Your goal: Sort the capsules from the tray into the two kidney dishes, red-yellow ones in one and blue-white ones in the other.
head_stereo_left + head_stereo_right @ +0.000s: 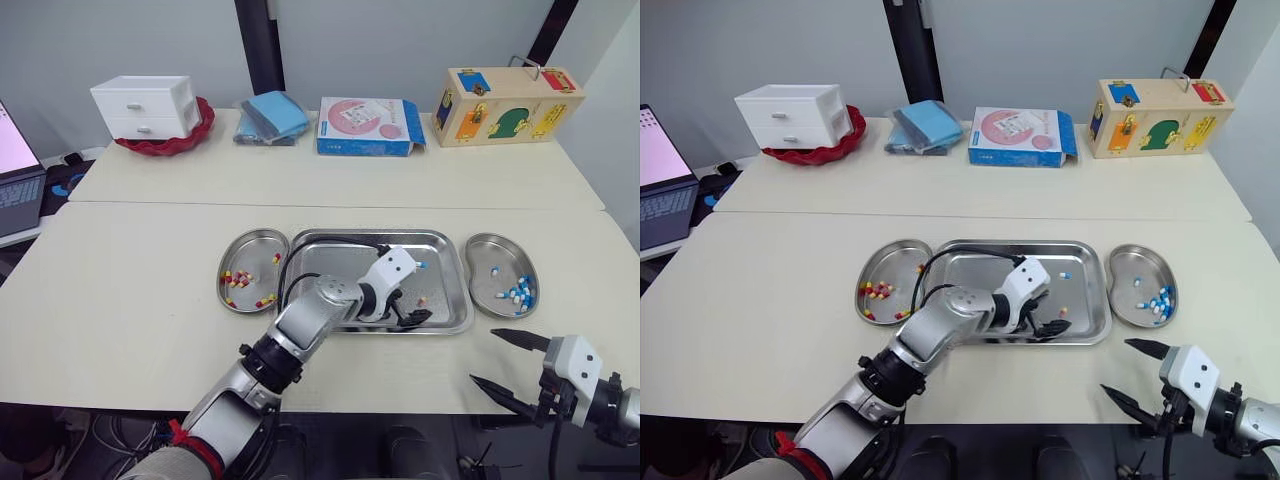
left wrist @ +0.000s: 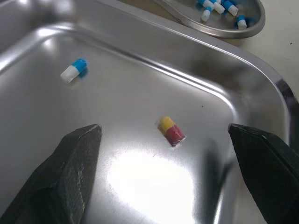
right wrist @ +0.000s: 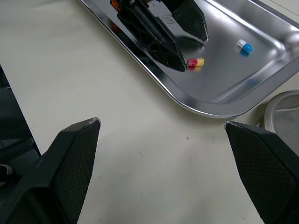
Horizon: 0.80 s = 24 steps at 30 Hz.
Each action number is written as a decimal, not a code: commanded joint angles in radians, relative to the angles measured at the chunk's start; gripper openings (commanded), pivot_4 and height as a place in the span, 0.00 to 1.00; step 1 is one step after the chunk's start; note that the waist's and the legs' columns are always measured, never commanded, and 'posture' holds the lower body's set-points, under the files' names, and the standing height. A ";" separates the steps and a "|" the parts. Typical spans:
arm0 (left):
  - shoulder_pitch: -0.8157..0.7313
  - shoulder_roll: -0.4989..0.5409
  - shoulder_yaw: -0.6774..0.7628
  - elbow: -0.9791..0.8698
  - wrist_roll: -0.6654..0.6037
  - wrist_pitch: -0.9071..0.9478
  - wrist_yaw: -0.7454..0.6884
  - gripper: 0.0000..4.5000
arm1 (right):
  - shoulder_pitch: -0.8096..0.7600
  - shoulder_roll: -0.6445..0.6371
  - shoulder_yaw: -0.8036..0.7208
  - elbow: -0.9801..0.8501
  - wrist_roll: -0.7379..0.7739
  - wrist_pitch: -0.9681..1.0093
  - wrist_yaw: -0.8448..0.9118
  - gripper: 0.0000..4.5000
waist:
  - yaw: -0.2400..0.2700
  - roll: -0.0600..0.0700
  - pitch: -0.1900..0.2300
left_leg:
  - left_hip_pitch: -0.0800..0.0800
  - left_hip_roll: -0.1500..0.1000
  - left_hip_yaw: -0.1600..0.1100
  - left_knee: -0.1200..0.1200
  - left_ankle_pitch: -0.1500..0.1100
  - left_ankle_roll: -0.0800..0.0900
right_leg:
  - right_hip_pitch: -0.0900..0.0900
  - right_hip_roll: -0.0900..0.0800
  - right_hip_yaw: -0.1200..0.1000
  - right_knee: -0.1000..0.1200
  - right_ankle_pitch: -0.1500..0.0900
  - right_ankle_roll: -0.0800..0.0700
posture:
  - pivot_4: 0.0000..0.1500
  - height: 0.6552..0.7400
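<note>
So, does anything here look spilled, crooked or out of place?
Nothing stands out. The tray sits straight between the two dishes, red-yellow capsules in the left dish, blue-white capsules in the right dish, one of each kind remaining in the tray.

Our left arm (image 1: 300,335) reaches from the near middle toward the far right, bent at the elbow, with the white wrist angled down. The left end effector (image 1: 408,310) points right, tilted slightly down, its two black fingers (image 2: 70,177) spread wide and holding nothing. Our right arm (image 1: 612,402) sits low at the near right. The right end effector (image 1: 484,356) points left, its fingers splayed apart and empty.
</note>
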 commanded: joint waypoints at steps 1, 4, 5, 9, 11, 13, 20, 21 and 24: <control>-0.027 -0.022 -0.012 0.028 0.034 -0.046 -0.025 1.00 | 0.015 0.004 -0.031 -0.044 0.006 -0.006 -0.014 1.00 | 0.000 0.000 0.000 | 0.000 0.000 0.000 0.000 0.000 0.000 | 0.000 0.000 0.000 0.000 0.000 0.000 | 1.00 0.62; -0.034 -0.036 -0.017 0.068 0.054 -0.070 -0.048 0.86 | 0.025 0.004 -0.033 -0.057 0.007 0.000 -0.023 1.00 | 0.000 0.001 0.000 | 0.000 0.000 0.000 0.000 0.000 0.000 | 0.000 0.000 0.000 0.000 0.000 0.000 | 1.00 0.62; -0.036 -0.039 -0.020 0.082 0.063 -0.080 -0.055 0.79 | 0.027 0.003 -0.034 -0.063 0.008 0.003 -0.026 1.00 | 0.000 0.001 0.000 | 0.000 0.000 0.000 0.000 0.000 0.000 | 0.000 0.000 0.000 0.000 0.000 0.000 | 1.00 0.62; -0.033 -0.049 -0.025 0.112 0.086 -0.099 -0.079 0.51 | 0.036 0.001 -0.036 -0.081 0.011 0.016 -0.037 1.00 | 0.000 0.001 -0.001 | 0.000 0.000 0.000 0.000 0.000 0.000 | 0.000 0.000 0.000 0.000 0.000 0.000 | 1.00 0.62; -0.029 -0.054 -0.032 0.121 0.099 -0.106 -0.093 0.36 | 0.037 0.000 -0.038 -0.088 0.012 0.024 -0.041 1.00 | 0.000 0.001 -0.001 | 0.000 0.000 0.000 0.000 0.000 0.000 | 0.000 0.000 0.000 0.000 0.000 0.000 | 1.00 0.62; -0.026 -0.057 -0.038 0.128 0.114 -0.117 -0.103 0.21 | 0.038 0.000 -0.040 -0.093 0.014 0.030 -0.045 1.00 | 0.000 0.001 -0.001 | 0.000 0.000 0.000 0.000 0.000 0.000 | 0.001 0.000 0.000 0.000 0.000 0.000 | 1.00 0.62; -0.019 -0.062 -0.038 0.133 0.144 -0.151 -0.123 0.00 | 0.042 0.000 -0.043 -0.100 0.015 0.042 -0.051 1.00 | 0.000 0.001 -0.001 | 0.003 0.000 0.000 0.000 0.000 0.000 | 0.003 0.000 0.000 0.000 0.000 0.000 | 1.00 0.62; -0.018 -0.062 -0.038 0.129 0.147 -0.155 -0.127 0.00 | 0.042 0.001 -0.044 -0.101 0.015 0.045 -0.053 1.00 | 0.000 0.001 -0.001 | 0.003 0.000 0.000 0.000 0.000 0.000 | 0.004 0.000 0.000 0.000 0.000 0.000 | 1.00 0.62; -0.013 -0.056 -0.039 0.111 0.152 -0.162 -0.145 0.00 | 0.046 0.003 -0.044 -0.100 0.013 0.043 -0.054 1.00 | 0.000 0.001 -0.001 | 0.003 0.000 0.000 0.000 0.000 0.000 | 0.004 0.000 0.000 0.000 0.000 0.000 | 1.00 0.62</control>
